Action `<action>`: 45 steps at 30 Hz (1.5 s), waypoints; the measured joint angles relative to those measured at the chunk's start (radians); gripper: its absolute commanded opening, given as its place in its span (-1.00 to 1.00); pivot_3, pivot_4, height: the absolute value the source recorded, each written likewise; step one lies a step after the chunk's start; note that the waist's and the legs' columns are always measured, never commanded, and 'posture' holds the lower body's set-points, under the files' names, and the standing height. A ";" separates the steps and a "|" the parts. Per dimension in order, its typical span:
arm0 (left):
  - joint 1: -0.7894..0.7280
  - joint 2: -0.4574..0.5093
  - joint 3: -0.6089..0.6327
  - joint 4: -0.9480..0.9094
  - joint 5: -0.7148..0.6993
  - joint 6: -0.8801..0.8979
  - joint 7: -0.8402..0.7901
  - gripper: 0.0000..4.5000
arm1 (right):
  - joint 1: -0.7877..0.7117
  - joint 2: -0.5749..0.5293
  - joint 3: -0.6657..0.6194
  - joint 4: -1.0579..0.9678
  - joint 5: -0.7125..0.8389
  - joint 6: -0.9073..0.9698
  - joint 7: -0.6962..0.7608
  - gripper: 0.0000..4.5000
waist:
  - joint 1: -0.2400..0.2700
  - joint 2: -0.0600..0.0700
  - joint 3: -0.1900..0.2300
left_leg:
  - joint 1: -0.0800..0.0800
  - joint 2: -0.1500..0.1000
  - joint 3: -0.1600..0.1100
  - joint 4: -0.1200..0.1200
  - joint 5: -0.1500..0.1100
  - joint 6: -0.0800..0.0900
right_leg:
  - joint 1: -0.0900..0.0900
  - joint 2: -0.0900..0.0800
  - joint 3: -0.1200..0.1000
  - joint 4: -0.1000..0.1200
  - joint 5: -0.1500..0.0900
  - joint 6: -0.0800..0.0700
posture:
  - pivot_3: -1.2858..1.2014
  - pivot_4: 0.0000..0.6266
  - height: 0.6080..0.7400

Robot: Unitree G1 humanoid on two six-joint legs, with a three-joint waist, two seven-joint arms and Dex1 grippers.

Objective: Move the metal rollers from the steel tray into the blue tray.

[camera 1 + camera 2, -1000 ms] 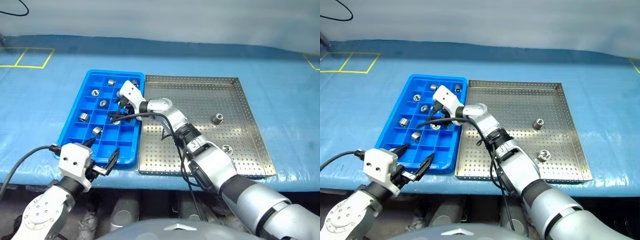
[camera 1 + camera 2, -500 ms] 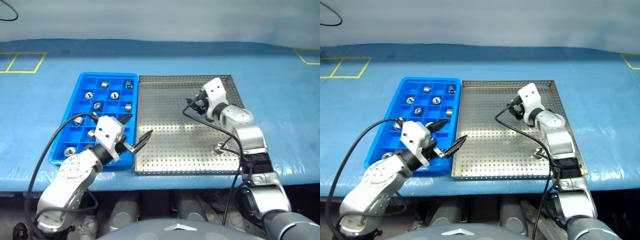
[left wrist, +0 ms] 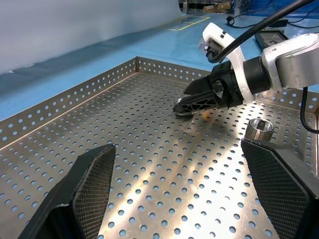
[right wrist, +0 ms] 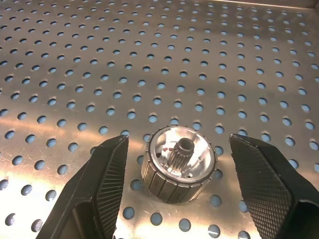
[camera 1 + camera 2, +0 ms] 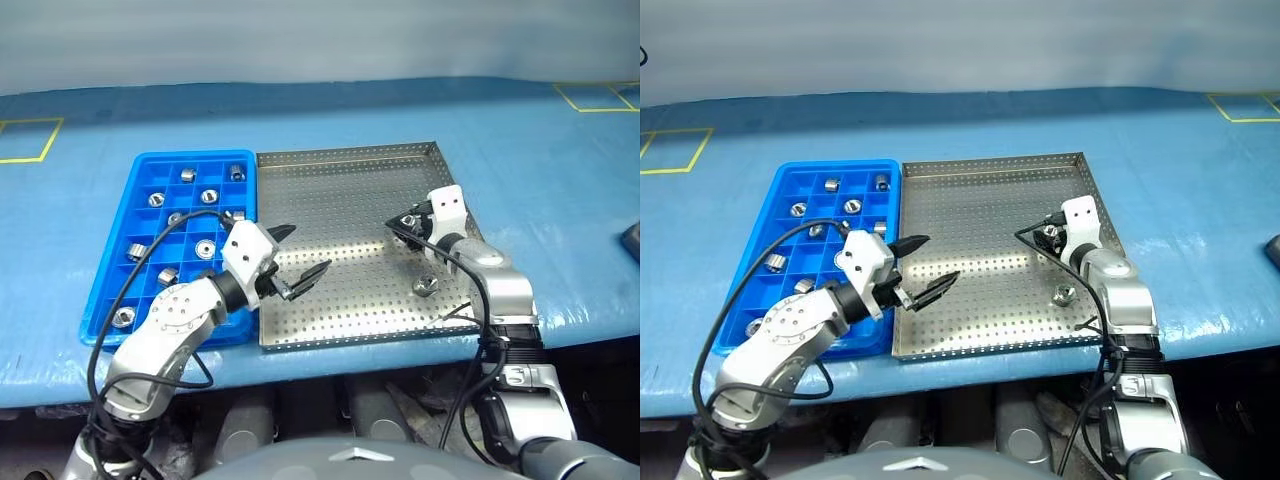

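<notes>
My right gripper [image 4: 172, 191] spread around roller [image 4: 179, 163] on steel tray [image 5: 340, 200], partly hiding it; left gripper [image 5: 300, 262] spread, empty; no legible markings.

Both head eyes are looking forward and down over the steel tray [image 5: 330, 300] and blue tray [image 5: 108, 270]. The left wrist camera is skimming low across the perforated floor; the right wrist camera is staring close onto it.

A blue-covered surface [image 5: 540, 170] carries two trays set side by side near its front edge, touching or nearly so. The blue tray [image 5: 108, 276] lies toward the left, the steel tray [image 5: 345, 190] just right of it. Yellow tape lines [image 5: 30, 140] mark the cover near the far corners.
</notes>
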 measured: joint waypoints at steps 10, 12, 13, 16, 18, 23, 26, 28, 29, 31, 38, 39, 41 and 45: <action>0.029 0.004 0.006 -0.001 0.002 0.000 0.007 0.97 | -0.052 -0.001 0.002 0.133 -0.004 -0.038 -0.035 0.52 | 0.015 0.000 0.000 | 0.000 -0.001 0.002 0.001 -0.001 0.001 | 0.000 0.000 0.003 0.000 0.001 0.001 | -0.02 -0.52 1.00; 0.029 0.004 0.009 -0.001 0.002 -0.001 0.007 0.97 | -0.052 -0.006 0.003 0.133 -0.004 -0.038 -0.039 0.52 | 0.015 0.000 0.000 | 0.000 -0.001 0.003 0.001 -0.001 0.002 | 0.000 0.000 0.003 0.000 0.001 0.001 | -0.02 -0.52 1.00; 0.029 0.005 0.011 -0.001 0.002 -0.001 0.007 0.97 | -0.051 -0.008 0.003 0.132 -0.004 -0.038 -0.040 0.52 | 0.014 0.000 0.000 | 0.000 -0.001 0.003 0.001 -0.001 0.002 | 0.000 0.000 0.004 0.000 0.001 0.002 | -0.02 -0.52 1.00; 0.030 0.006 0.019 -0.001 0.002 -0.002 0.006 0.97 | -0.037 -0.015 0.003 0.110 -0.001 -0.032 -0.040 0.52 | 0.013 0.000 0.000 | 0.000 0.000 0.004 0.001 -0.001 0.002 | 0.000 0.000 0.004 0.000 0.001 0.002 | -0.03 -0.52 1.00; 0.030 0.007 0.022 -0.001 0.002 -0.003 0.006 0.97 | -0.026 -0.018 0.002 0.098 0.000 -0.024 -0.040 0.44 | 0.013 0.000 0.000 | 0.000 -0.001 0.004 0.001 -0.001 0.002 | 0.000 0.000 0.004 0.000 0.001 0.002 | -0.03 -0.52 1.00; 0.030 0.007 0.022 -0.001 0.003 -0.003 0.005 0.97 | -0.002 -0.019 0.002 0.049 0.002 0.003 -0.039 -0.17 | 0.012 0.000 0.000 | 0.000 -0.001 0.005 0.002 -0.001 0.002 | -0.001 0.000 0.005 0.000 0.001 0.002 | -0.03 -0.52 1.00; 0.030 0.007 0.023 -0.001 0.003 -0.003 0.005 0.97 | 0.015 -0.019 0.003 0.018 0.015 0.021 -0.037 -0.20 | 0.012 0.000 0.000 | 0.000 -0.001 0.005 0.002 -0.002 0.003 | -0.001 0.000 0.005 0.000 0.002 0.002 | -0.03 -0.52 1.00; 0.030 0.007 0.023 0.000 0.003 -0.003 0.005 0.97 | 0.017 -0.019 0.007 0.014 0.019 0.024 -0.037 -0.20 | 0.010 0.000 0.000 | 0.000 -0.001 0.005 0.002 -0.002 0.003 | -0.001 0.000 0.006 0.000 0.002 0.003 | -0.03 -0.52 1.00; 0.030 0.008 0.024 -0.001 0.003 -0.003 0.005 0.97 | 0.018 -0.019 0.009 0.012 0.019 0.024 -0.037 -0.20 | 0.010 0.000 0.000 | 0.000 -0.001 0.006 0.003 -0.002 0.003 | -0.001 0.000 0.006 0.000 0.002 0.003 | -0.03 -0.52 1.00; 0.030 0.010 0.026 -0.001 0.003 -0.003 0.005 0.97 | 0.018 -0.019 0.011 0.010 0.020 0.024 -0.038 -0.20 | 0.010 0.000 0.000 | 0.000 -0.001 0.006 0.003 -0.002 0.003 | -0.001 0.000 0.006 0.000 0.002 0.003 | -0.03 -0.52 1.00; 0.106 0.062 0.087 -0.053 -0.017 0.003 -0.009 0.97 | 0.014 -0.011 0.053 -0.127 0.062 0.024 0.022 -0.20 | 0.001 0.000 0.000 | 0.000 0.001 0.007 0.003 -0.003 0.004 | -0.002 0.000 0.007 0.000 0.002 0.003 | 0.00 -0.52 1.00; 0.134 0.080 0.113 -0.074 -0.024 0.008 -0.015 0.97 | 0.010 -0.011 0.069 -0.160 0.074 0.024 0.044 -0.20 | 0.001 0.000 0.000 | 0.000 0.001 0.007 0.003 -0.003 0.004 | -0.002 0.001 0.007 0.000 0.002 0.003 | 0.00 -0.52 1.00; 0.209 0.119 0.200 -0.137 -0.059 0.026 -0.025 0.97 | -0.010 -0.007 0.117 -0.232 0.108 0.025 0.102 -0.20 | 0.003 0.000 0.000 | 0.000 0.003 0.006 0.003 -0.003 0.004 | -0.002 0.001 0.006 0.000 0.001 0.002 | 0.02 -0.52 1.00; 0.329 0.163 0.396 -0.257 -0.161 0.109 -0.021 0.97 | -0.064 0.013 0.222 -0.326 0.160 0.027 0.195 -0.20 | 0.018 0.000 0.000 | 0.000 0.003 0.006 0.004 -0.003 0.004 | -0.001 0.001 0.005 0.000 0.001 0.002 | 0.06 -0.52 1.00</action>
